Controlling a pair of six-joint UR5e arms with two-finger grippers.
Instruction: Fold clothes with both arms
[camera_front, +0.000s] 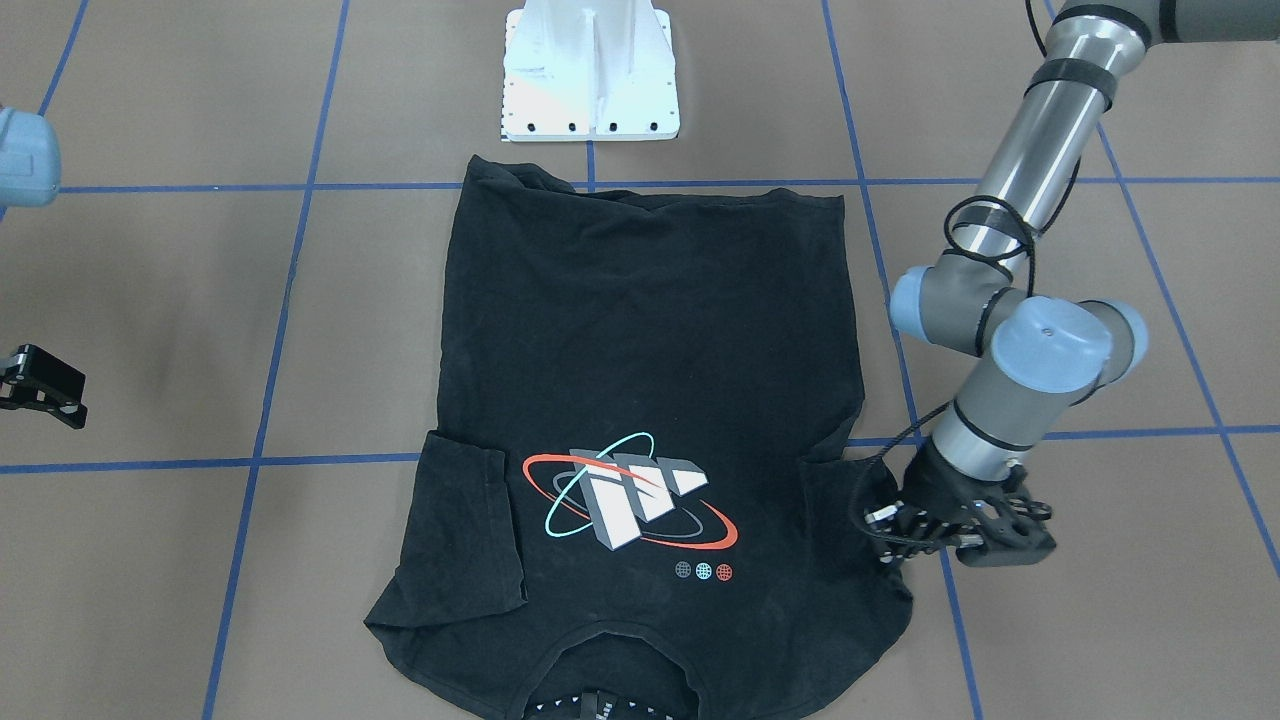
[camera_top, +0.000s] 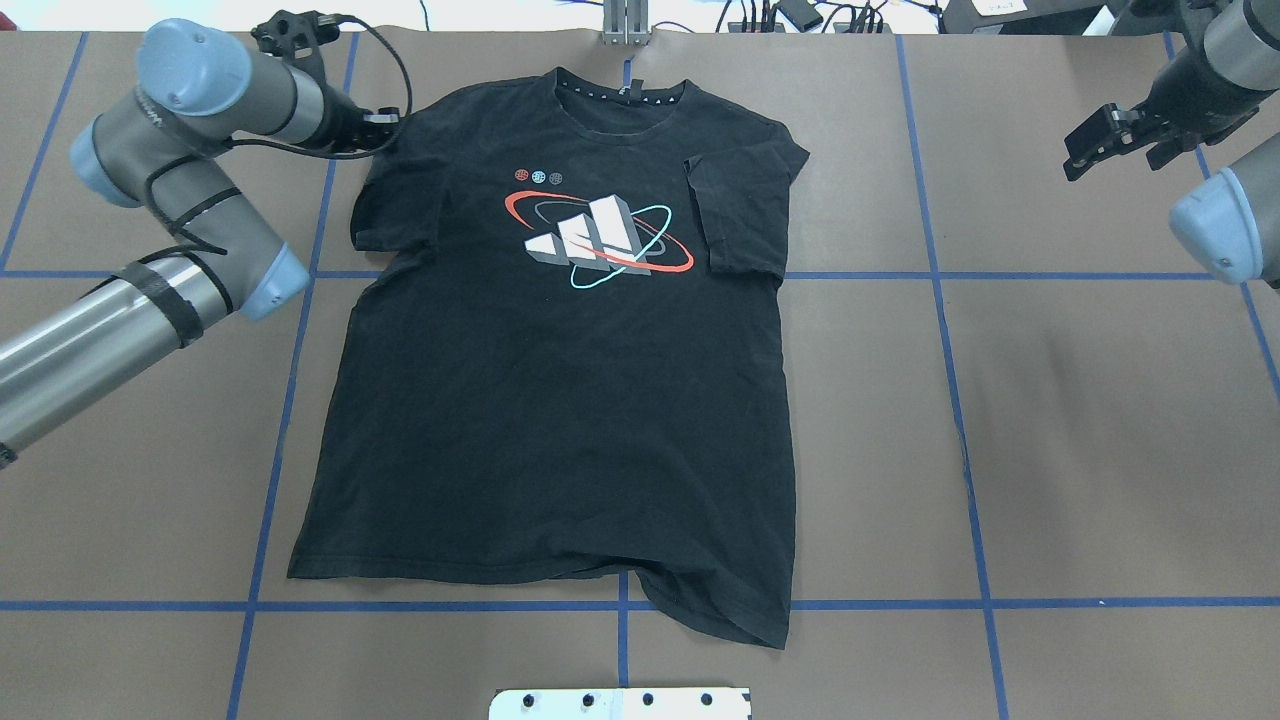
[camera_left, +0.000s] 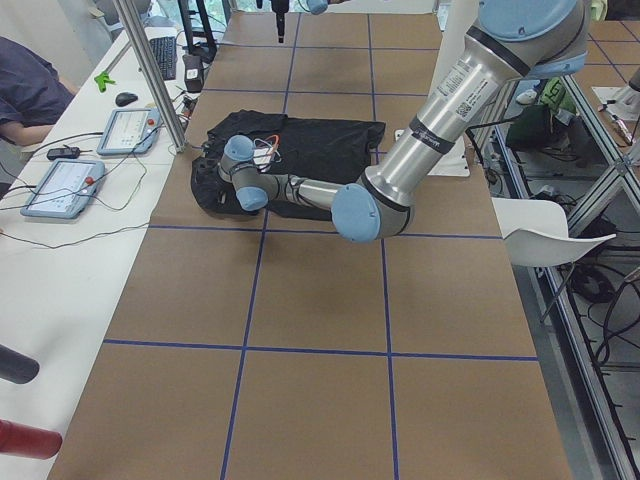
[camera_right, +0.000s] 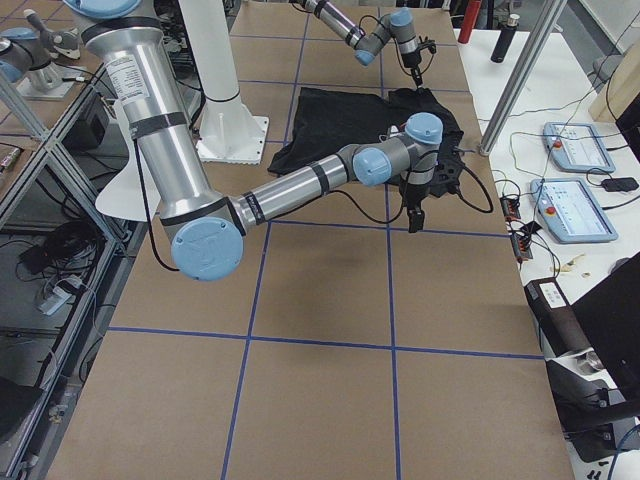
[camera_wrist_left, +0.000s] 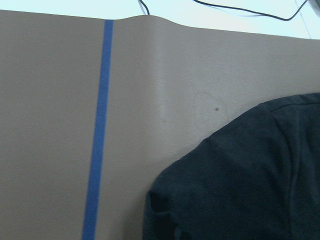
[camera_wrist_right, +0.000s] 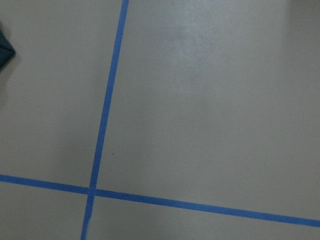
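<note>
The black T-shirt (camera_top: 560, 400) lies flat on the table, logo (camera_top: 597, 240) up, collar at the far edge. It also shows in the front view (camera_front: 640, 330). Both short sleeves lie folded in over the body. My left gripper (camera_top: 385, 120) is low at the shirt's shoulder edge on my left side, seen in the front view (camera_front: 893, 530). Its wrist view shows only table and the shirt's edge (camera_wrist_left: 250, 180), so I cannot tell whether it is open or shut. My right gripper (camera_top: 1105, 140) hangs over bare table far to the right of the shirt (camera_front: 40, 388). I cannot tell its state.
The white pedestal base (camera_front: 590, 75) stands at the near edge behind the shirt's hem. Blue tape lines (camera_top: 950, 330) grid the brown table. A metal post (camera_left: 150, 70) and a desk with tablets (camera_left: 60, 185) stand beyond the far edge, where a person sits.
</note>
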